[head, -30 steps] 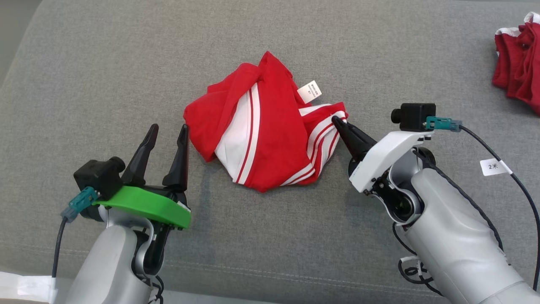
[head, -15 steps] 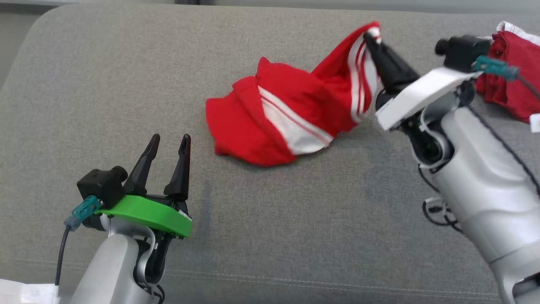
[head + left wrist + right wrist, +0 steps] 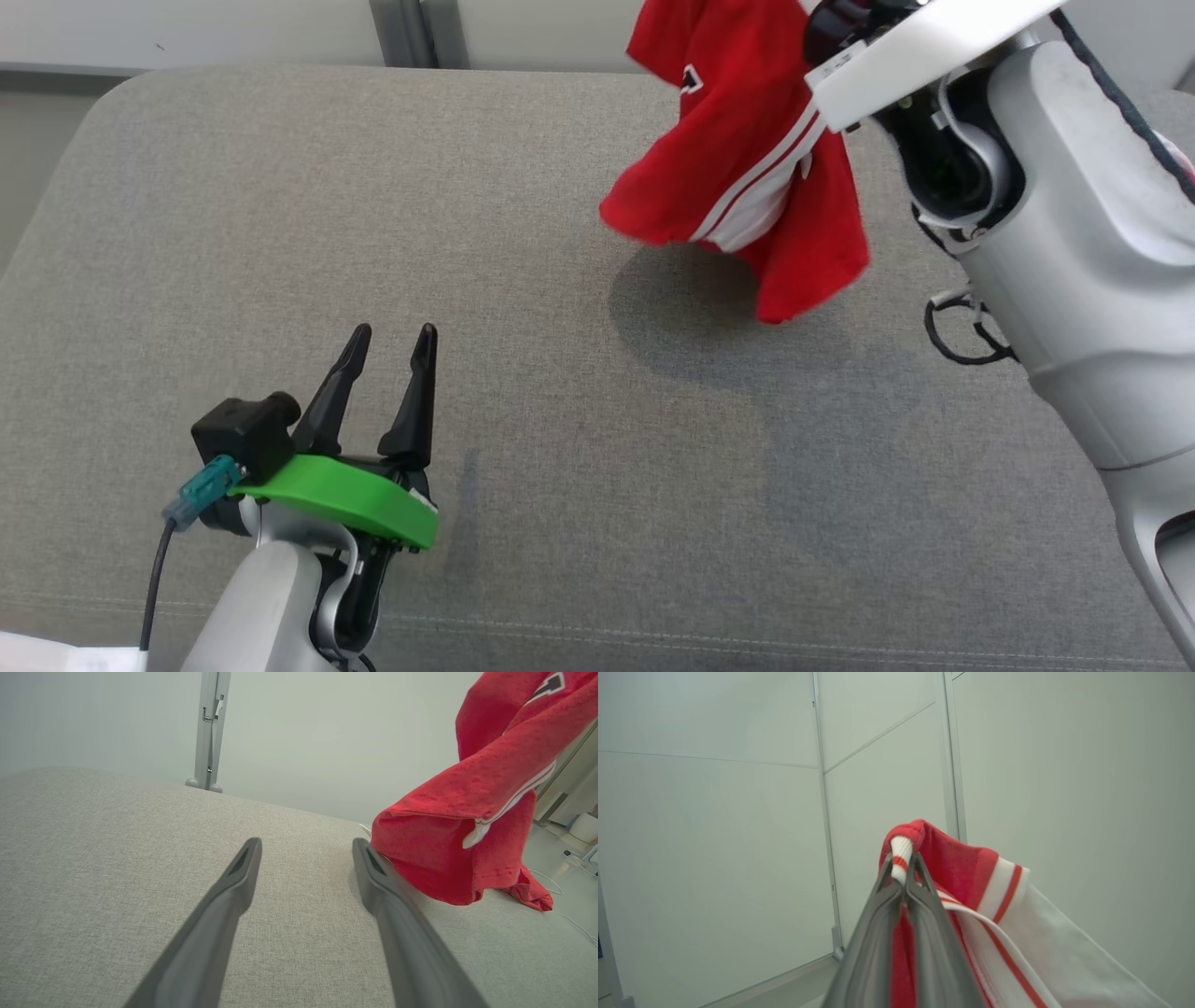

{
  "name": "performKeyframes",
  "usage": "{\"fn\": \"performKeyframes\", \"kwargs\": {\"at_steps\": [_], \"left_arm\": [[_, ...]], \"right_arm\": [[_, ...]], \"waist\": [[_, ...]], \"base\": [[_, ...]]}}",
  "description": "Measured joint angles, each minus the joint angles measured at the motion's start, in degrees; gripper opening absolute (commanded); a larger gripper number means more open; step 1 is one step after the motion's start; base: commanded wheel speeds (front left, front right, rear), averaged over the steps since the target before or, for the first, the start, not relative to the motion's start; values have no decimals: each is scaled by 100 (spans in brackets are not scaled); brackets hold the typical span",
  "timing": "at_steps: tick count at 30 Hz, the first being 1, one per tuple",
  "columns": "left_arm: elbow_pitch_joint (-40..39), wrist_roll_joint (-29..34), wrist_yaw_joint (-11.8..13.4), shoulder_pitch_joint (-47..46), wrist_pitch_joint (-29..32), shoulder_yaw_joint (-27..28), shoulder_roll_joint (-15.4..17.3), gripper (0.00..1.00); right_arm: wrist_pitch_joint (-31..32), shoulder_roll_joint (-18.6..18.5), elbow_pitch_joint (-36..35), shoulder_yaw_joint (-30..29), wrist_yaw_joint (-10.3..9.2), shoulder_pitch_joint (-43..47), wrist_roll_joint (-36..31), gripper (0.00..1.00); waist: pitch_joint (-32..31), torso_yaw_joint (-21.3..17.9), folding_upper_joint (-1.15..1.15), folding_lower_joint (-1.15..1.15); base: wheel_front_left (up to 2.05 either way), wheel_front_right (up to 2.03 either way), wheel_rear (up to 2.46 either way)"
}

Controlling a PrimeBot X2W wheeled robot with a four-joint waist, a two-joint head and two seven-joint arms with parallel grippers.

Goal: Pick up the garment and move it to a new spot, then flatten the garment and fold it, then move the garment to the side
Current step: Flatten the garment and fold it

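A second ago the red shirt (image 3: 747, 168) lay in a crumpled heap in the middle of the grey cushion (image 3: 280, 233). Now it is up in the air, hanging over the far right part of the cushion, with a dark shadow under it. So the pick-up is done, and the next thing is likely to put it down in a new spot.

The right gripper (image 3: 903, 870) has its jaws clenched on a white and red striped edge of the shirt. The left gripper (image 3: 395, 329) waits near the front left of the cushion, jaws released and holding nothing.

The shirt hangs in soft folds, all bunched up. It is red with white stripes and a white panel. Its lowest corner may brush the cushion, but I can't tell for sure.
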Motion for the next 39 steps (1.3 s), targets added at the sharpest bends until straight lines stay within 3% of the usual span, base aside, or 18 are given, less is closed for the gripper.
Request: {"fn": "performKeyframes", "kwargs": {"at_steps": [4,8,12,17,24,31,39], "left_arm": [[13,-1,0,167,1,100,5,100],[23,0,0,196,0,168,13,100],[26,8,0,196,1,138,30,100],[26,42,0,197,1,90,53,100],[32,58,0,202,0,127,200,100],[32,101,0,95,22,-165,264,100],[67,261,0,-666,480,-483,305,100]], "right_arm": [[115,-86,56,433,4,344,190,0],[286,-411,270,635,4,977,261,0],[287,-749,368,572,4,1307,303,0],[48,-1145,437,48,-10,1880,371,0],[-188,-1414,341,-664,-318,2546,623,0],[-226,-1470,157,-853,-498,3260,656,0],[-235,-1651,8,-1099,-877,3572,407,0]], "waist": [[-4,-54,0,0],[4,-163,0,0],[9,-266,0,0],[10,-445,0,0],[21,-763,0,0],[61,-1166,0,0],[217,-1649,0,0]], "base": [[0,0,0],[0,0,0],[0,0,0],[0,0,0],[0,0,0],[0,0,0],[0,0,0]]}}
